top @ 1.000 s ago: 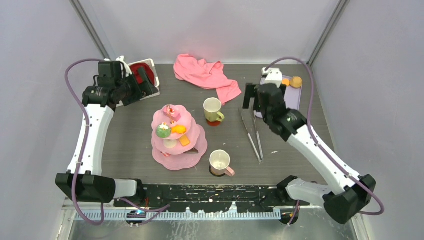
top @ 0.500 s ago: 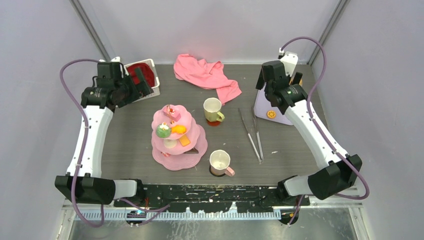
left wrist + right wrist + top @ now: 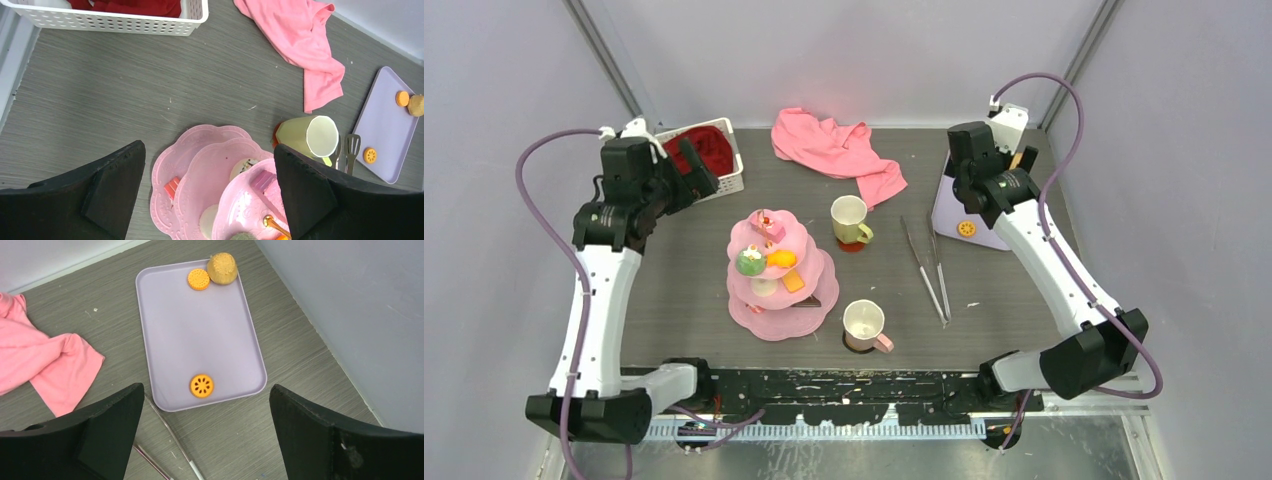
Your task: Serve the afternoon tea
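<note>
The pink three-tier cake stand (image 3: pixel 779 275) stands left of centre with small toy pastries on its tiers; the left wrist view shows it from above (image 3: pixel 220 165). A yellow-green mug (image 3: pixel 850 220) stands to its right, and a pale pink mug (image 3: pixel 864 325) sits nearer the front. My left gripper (image 3: pixel 696 165) hangs open and empty by the white basket, well above the table (image 3: pixel 210 195). At the back right, my right gripper (image 3: pixel 205 435) is open and empty, high over a lavender tray (image 3: pixel 200 335). The tray holds an orange slotted cookie (image 3: pixel 201 386), an orange biscuit (image 3: pixel 199 279) and a tan muffin (image 3: pixel 222 267).
A white basket (image 3: pixel 110 22) with red cloth sits at the back left. A crumpled pink cloth (image 3: pixel 834 145) lies at the back centre. Metal tongs (image 3: pixel 929 265) lie between the mugs and the tray. Walls close in on both sides and the back.
My right arm swung from beside the tongs to the back right over the tray, then held still. The left arm drew back to the left and its jaws finished opening.
</note>
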